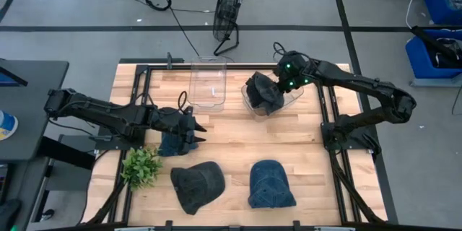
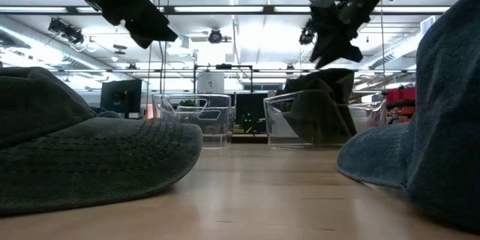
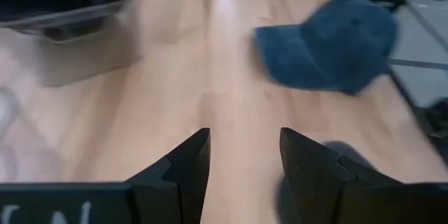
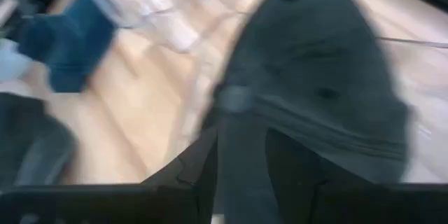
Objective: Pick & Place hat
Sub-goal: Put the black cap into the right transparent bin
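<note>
Right hand holds a dark hat over the right bin; left hand hangs empty above the tabletop.

The right hand [image 1: 278, 85] grips a dark hat [image 1: 263, 92] by its fabric, the hat hanging partly inside the clear right bin [image 1: 294, 98] at the far side of the tabletop [image 1: 231, 137]. A second clear bin [image 1: 209, 81] stands just to its left. The left hand [image 1: 195, 131] is above the boards near a blue hat [image 1: 172, 145], its fingers [image 3: 185, 168] narrowly apart with nothing between them. Nearer the front edge lie a dark grey hat [image 1: 196, 185] and another blue hat [image 1: 270, 184], well apart from the bins. A small green plant [image 1: 141, 166] sits by the left front corner.
</note>
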{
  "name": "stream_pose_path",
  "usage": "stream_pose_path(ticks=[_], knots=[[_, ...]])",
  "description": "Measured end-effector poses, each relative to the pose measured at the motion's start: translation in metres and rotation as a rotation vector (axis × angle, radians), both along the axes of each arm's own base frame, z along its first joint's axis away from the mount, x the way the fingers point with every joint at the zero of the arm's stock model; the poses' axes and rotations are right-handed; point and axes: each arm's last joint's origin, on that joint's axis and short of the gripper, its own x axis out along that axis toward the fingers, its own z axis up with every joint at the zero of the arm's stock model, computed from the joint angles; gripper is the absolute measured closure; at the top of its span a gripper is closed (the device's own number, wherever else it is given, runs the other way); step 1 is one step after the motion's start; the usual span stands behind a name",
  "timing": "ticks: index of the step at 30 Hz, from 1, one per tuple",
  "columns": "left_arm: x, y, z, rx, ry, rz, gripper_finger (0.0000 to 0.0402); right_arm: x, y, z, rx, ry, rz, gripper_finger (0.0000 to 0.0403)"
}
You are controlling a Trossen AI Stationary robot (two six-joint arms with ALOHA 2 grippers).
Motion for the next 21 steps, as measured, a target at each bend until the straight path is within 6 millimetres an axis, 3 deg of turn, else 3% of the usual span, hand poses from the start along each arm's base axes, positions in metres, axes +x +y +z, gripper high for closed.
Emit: stream_pose_path(ticks=[5, 11, 21], knots=[[-0.001, -0.01, 0.0, -0.033, 0.004, -0.104, 0.0225, 0.02, 0.021, 0.009, -0.015, -0.125, 0.064, 0.028], [-0.008, -0.036, 0.0, 0.07, -0.019, -0.284, 0.0225, 0.039, 0.047, 0.027, -0.069, -0.277, 0.18, 0.028], [-0.009, -0.073, -0.019, 0.097, 0.066, -0.443, 0.0225, 0.048, 0.07, 0.03, -0.114, -0.308, 0.243, 0.0279]])
